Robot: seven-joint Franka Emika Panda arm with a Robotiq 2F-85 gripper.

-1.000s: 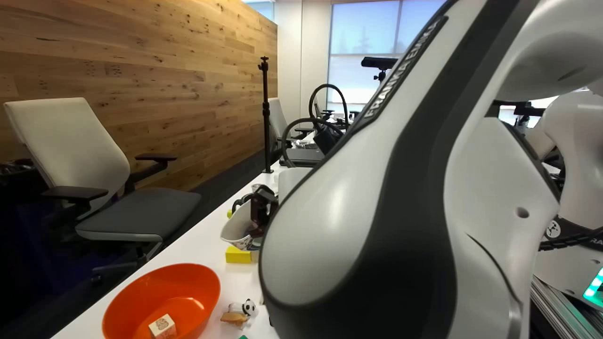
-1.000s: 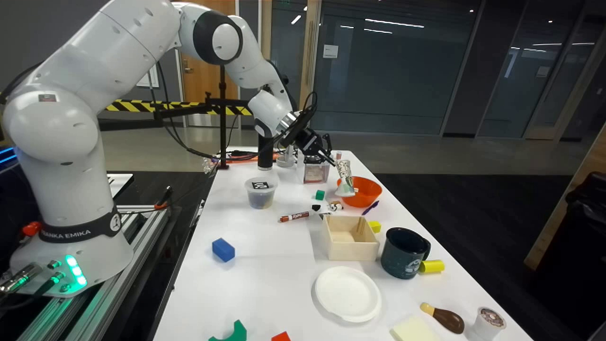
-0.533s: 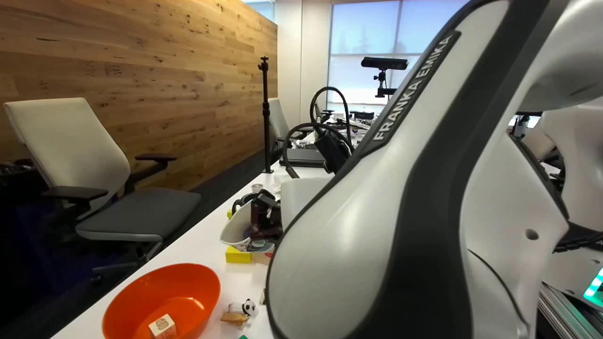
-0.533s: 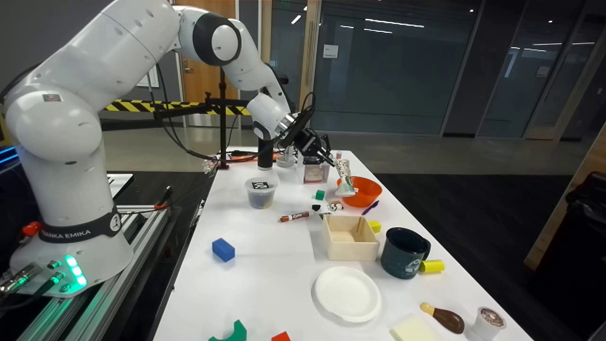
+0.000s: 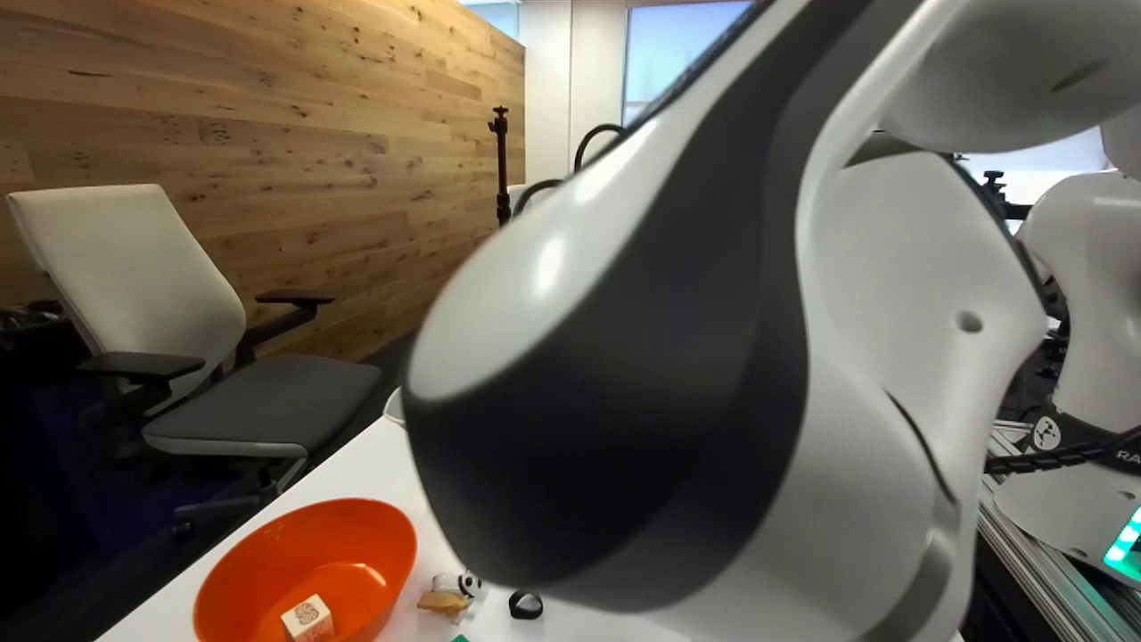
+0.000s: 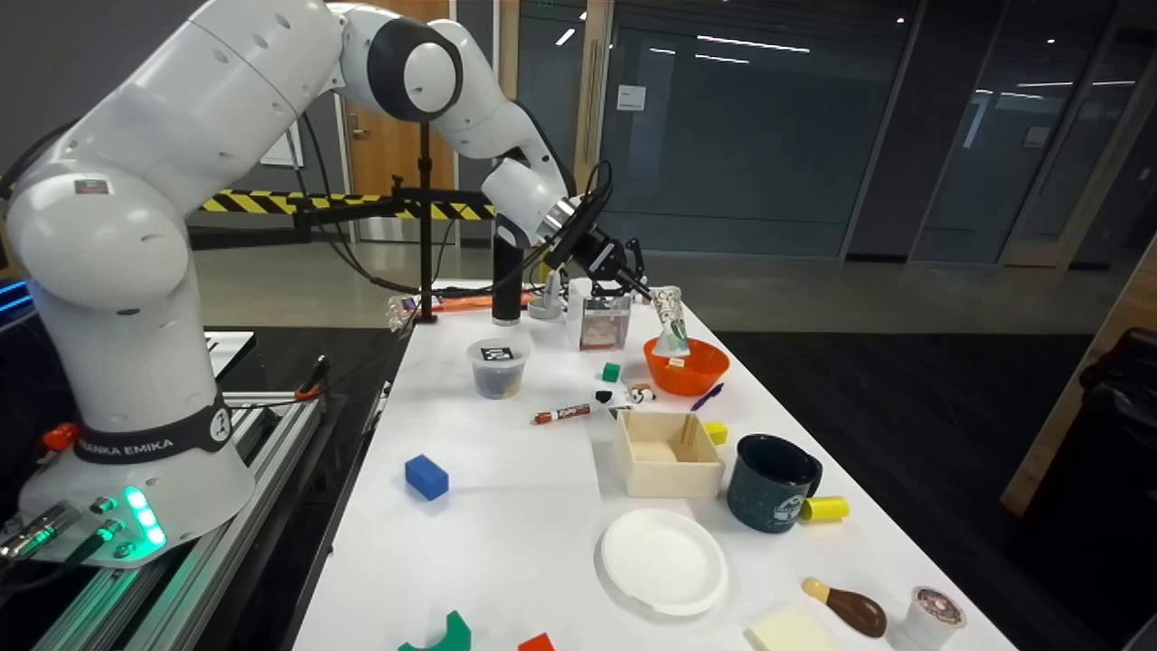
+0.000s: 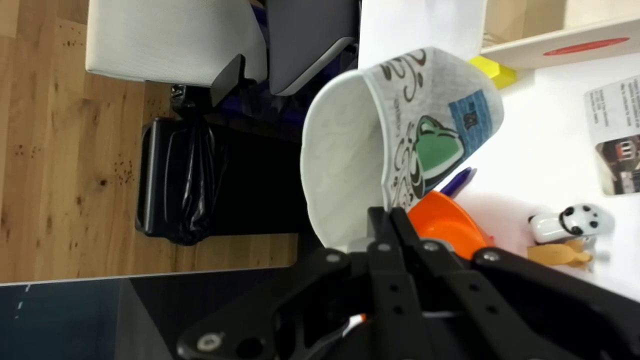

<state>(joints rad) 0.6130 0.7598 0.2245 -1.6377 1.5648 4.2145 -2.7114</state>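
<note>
My gripper [image 7: 388, 212] is shut on the rim of a paper cup [image 7: 440, 100], one finger inside the wall and one outside. The cup has a printed green mug design and lies tilted, its mouth turned left in the wrist view. In an exterior view the cup [image 6: 670, 321] hangs from the fingertips and overlaps the orange bowl [image 6: 714, 372], base downward. I cannot tell whether it touches the bowl. A small printed cube [image 5: 307, 617] sits inside the orange bowl [image 5: 392, 535]. Elsewhere the arm hides the gripper and nearly all of the cup.
A wooden box [image 6: 673, 479] and a yellow block [image 7: 492, 71] stand nearby. Beside the bowl are a purple pen [image 7: 456, 182] and a panda figure [image 7: 565, 222]. A dark mug [image 6: 768, 488], a white plate [image 6: 664, 561] and a clear container [image 6: 604, 324] share the table.
The cup and gripper have moved up and to the right in an exterior view, farther over the bowl. The arm has shifted a little to the left elsewhere. The grip has stayed shut.
</note>
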